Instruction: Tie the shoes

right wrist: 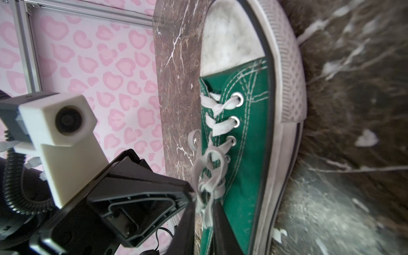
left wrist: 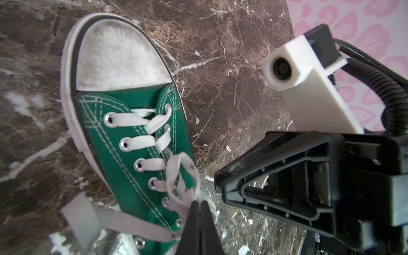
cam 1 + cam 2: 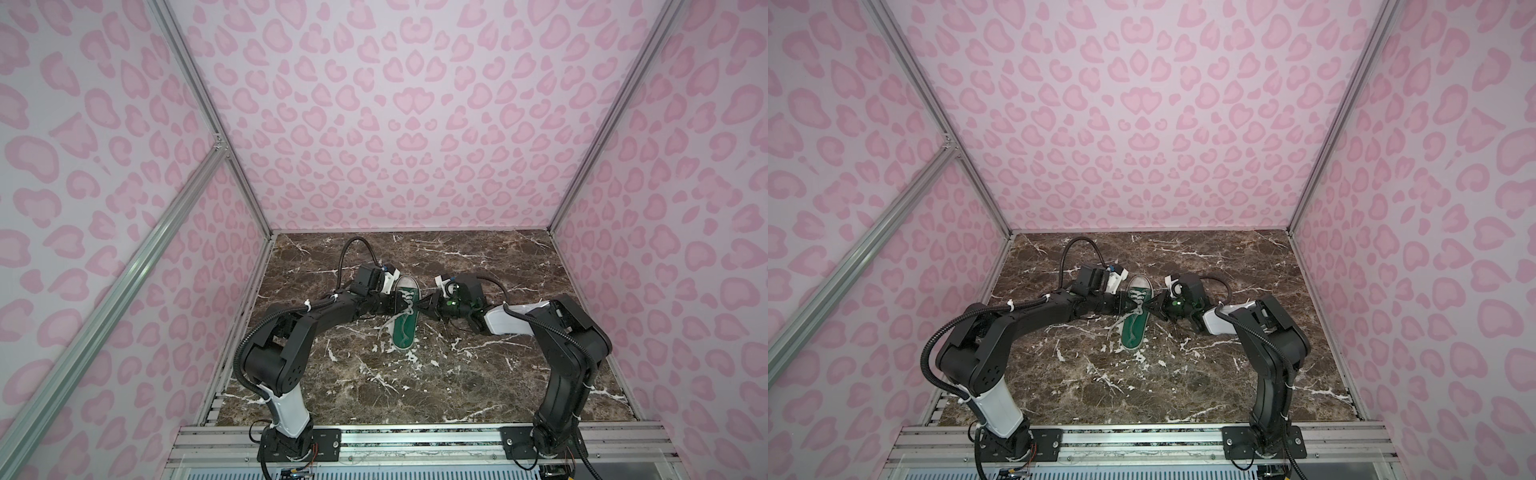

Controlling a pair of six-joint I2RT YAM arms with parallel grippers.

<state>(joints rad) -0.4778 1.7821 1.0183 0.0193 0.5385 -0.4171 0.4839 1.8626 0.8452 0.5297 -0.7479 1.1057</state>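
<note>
A small green shoe (image 3: 405,322) (image 3: 1136,324) with a white toe cap lies mid-table, toe pointing to the back wall. Its white laces (image 2: 181,174) (image 1: 209,170) are looped loosely over the upper eyelets. My left gripper (image 3: 402,306) (image 3: 1133,306) reaches in from the shoe's left, and in the left wrist view it (image 2: 199,204) is shut on a lace strand. My right gripper (image 3: 419,309) (image 3: 1151,308) comes in from the shoe's right. In the right wrist view it (image 1: 204,206) stands slightly open with a lace strand hanging in the gap. A loose lace end (image 2: 81,216) trails on the table.
The dark marble table (image 3: 478,374) is boxed in by pink patterned walls (image 3: 395,124) on three sides, with aluminium posts at the corners. Both arm bases sit on a metal rail (image 3: 415,440) along the front edge. The two grippers' tips nearly meet over the shoe.
</note>
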